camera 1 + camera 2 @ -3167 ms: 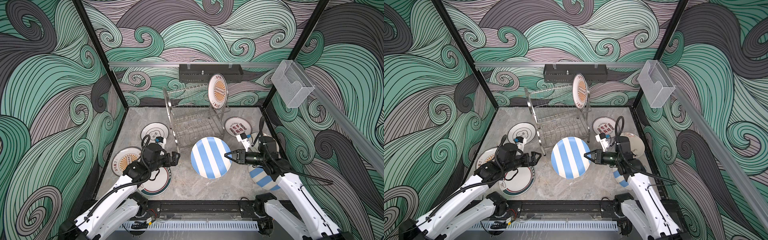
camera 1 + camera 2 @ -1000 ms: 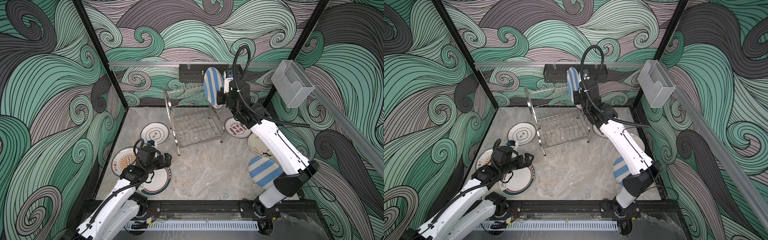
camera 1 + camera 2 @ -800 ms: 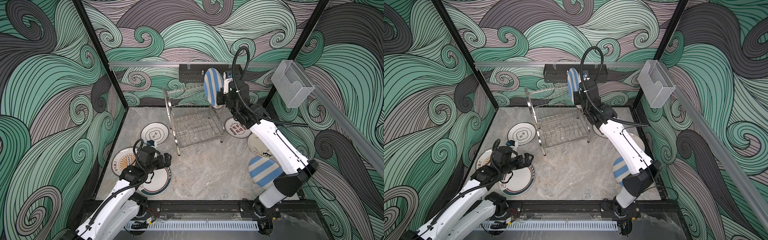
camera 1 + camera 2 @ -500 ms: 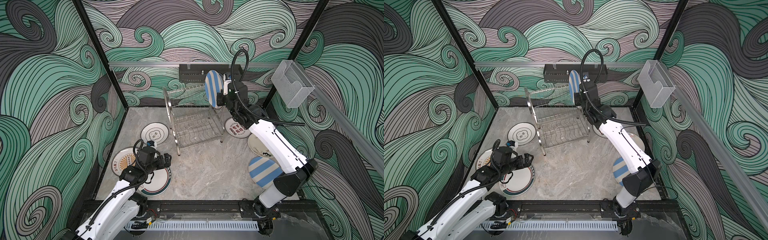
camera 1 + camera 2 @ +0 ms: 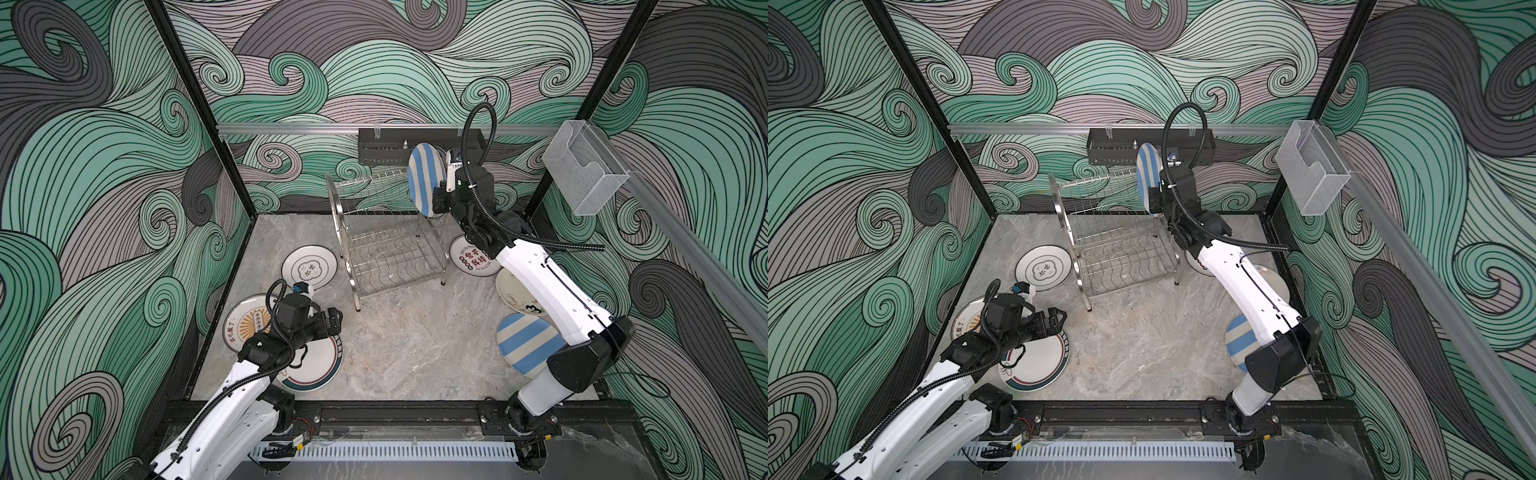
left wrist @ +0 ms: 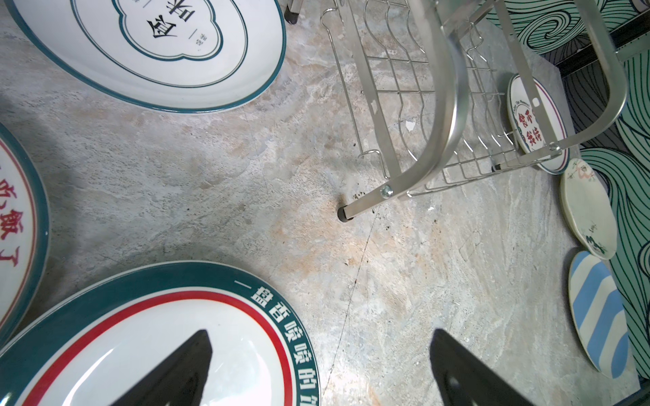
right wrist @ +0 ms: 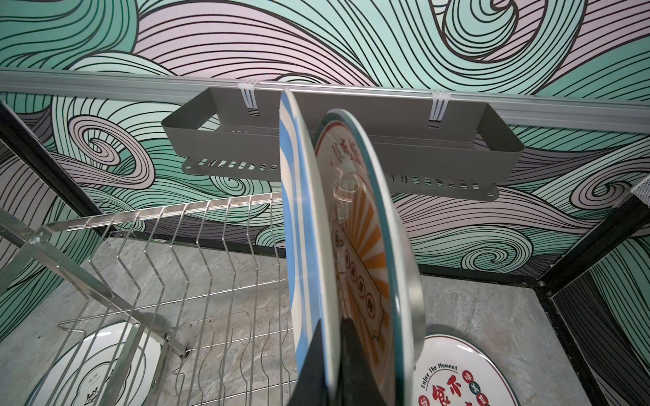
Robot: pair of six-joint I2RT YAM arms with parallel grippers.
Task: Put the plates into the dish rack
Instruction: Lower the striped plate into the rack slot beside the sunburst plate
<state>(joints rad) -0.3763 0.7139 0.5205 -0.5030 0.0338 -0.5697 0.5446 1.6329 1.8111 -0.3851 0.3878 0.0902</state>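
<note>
Up on the dish rack's [image 5: 390, 249] top tier, the right gripper [image 7: 332, 328] is clamping the blue-striped plate's [image 7: 299, 246] near rim — it's standing on edge beside the sunburst plate [image 7: 367, 246], so backing straight out looks safest.

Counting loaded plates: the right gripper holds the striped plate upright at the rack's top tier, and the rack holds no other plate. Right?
No: a sunburst plate stands in the rack beside the striped plate; the right wrist view shows it. The rest holds.
</note>
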